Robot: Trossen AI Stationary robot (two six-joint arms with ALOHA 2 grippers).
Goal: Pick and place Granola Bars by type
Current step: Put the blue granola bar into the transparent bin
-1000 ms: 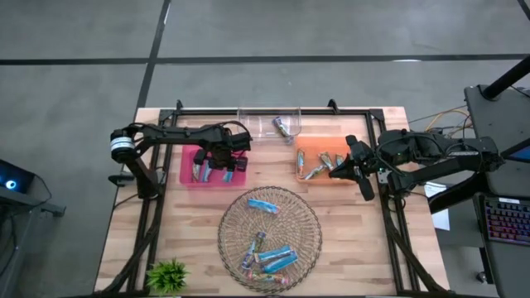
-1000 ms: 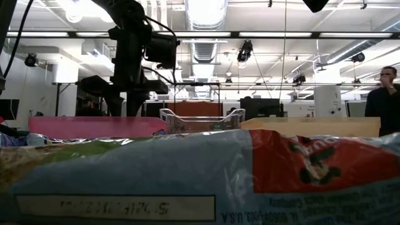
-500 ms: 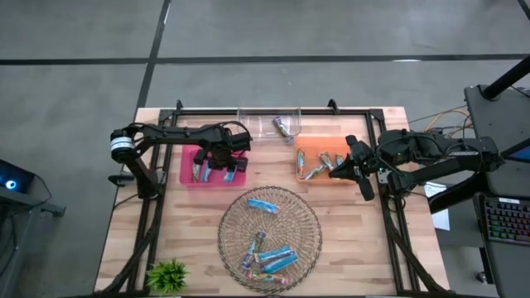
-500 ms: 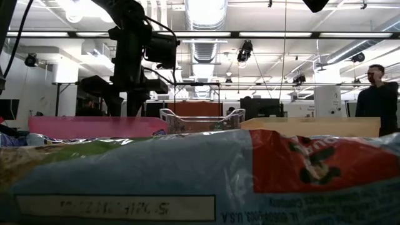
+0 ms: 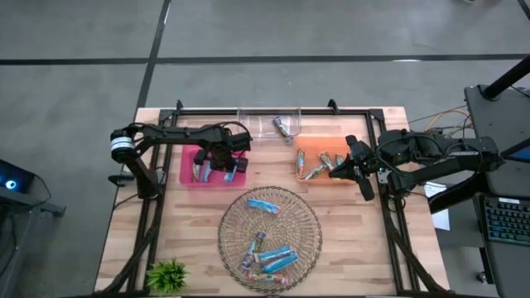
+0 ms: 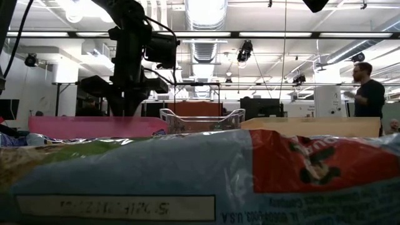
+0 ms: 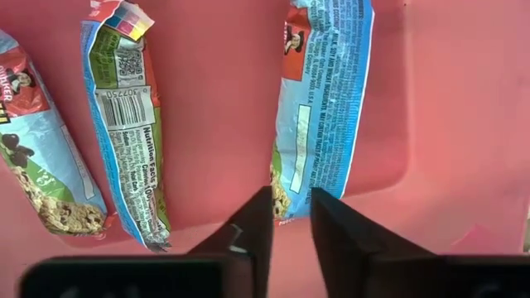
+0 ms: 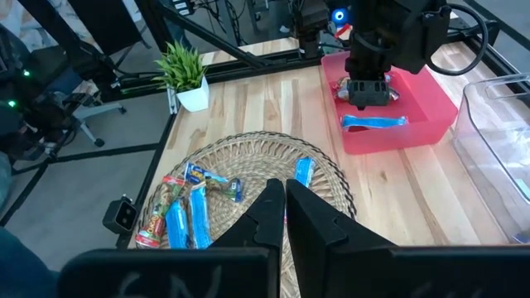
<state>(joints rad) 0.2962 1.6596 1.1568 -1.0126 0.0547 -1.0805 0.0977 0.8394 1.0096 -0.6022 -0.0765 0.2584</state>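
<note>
Counting what we've got: three Granola Bars [image 7: 320, 99] show in the pink tray [image 5: 189, 168] from the left wrist view, a few more sit in the orange tray [image 5: 305, 147], one or two in the clear bin [image 5: 258, 124], and roughly half a dozen are left in the wicker basket [image 5: 294, 213] on the bench [image 5: 190, 232]. The left hand [image 7: 287, 217] hangs right over the pink tray, fingers nearly together with nothing between them, and the blue-wrapped bar's end lies just past the fingertips. The right hand [image 5: 354, 165] sits at the orange tray's outer edge, fingers together and empty. Versus a second ago, both arms are basically in place, but the left fingers have closed further; the person [image 6: 368, 94] in the room behind has walked left.
</note>
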